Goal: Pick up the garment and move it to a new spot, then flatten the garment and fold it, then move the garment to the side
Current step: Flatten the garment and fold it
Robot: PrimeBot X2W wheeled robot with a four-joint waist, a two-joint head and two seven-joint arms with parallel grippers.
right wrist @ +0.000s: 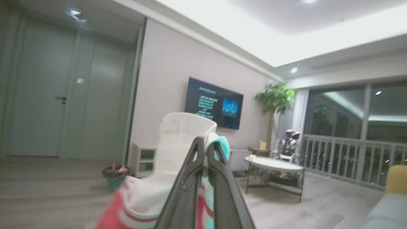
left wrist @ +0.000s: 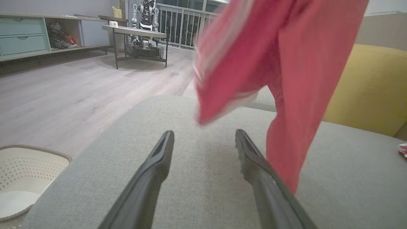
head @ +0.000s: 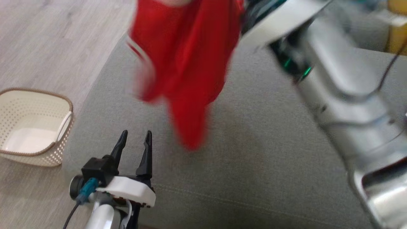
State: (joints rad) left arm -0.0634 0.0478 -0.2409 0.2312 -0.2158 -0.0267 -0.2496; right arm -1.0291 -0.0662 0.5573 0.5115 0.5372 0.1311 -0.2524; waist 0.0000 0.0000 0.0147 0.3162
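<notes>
- Garment [head: 187, 63] is red with white stripes on one edge. It hangs in the air over the grey sofa [head: 270, 143], running from the top of the head view down to a narrow tail. It's blurred.
- Right gripper [right wrist: 207, 141] is clenched on it. In the right wrist view the two fingers are nearly together, with white, teal and red cloth bunched around them and spilling toward 7 o'clock.
- The right arm [head: 343, 95] comes in from 4 o'clock in the head view and reaches up to the top of the garment.
- Left gripper [head: 136, 132] is released, fingers spread with nothing in them, low over the front of the sofa.
- From the left gripper the garment's tail is near, at about 2 o'clock, and not touching. In the left wrist view the cloth fills 12 to 2 o'clock, and the long part drops behind the finger on that side.
- Basket [head: 68, 109] sits on the floor at 9 o'clock of the left gripper.
- Writing: the TV [right wrist: 214, 103] on the wall shows some pale lines of text, too blurry to read. Can't make out any label on the garment.
</notes>
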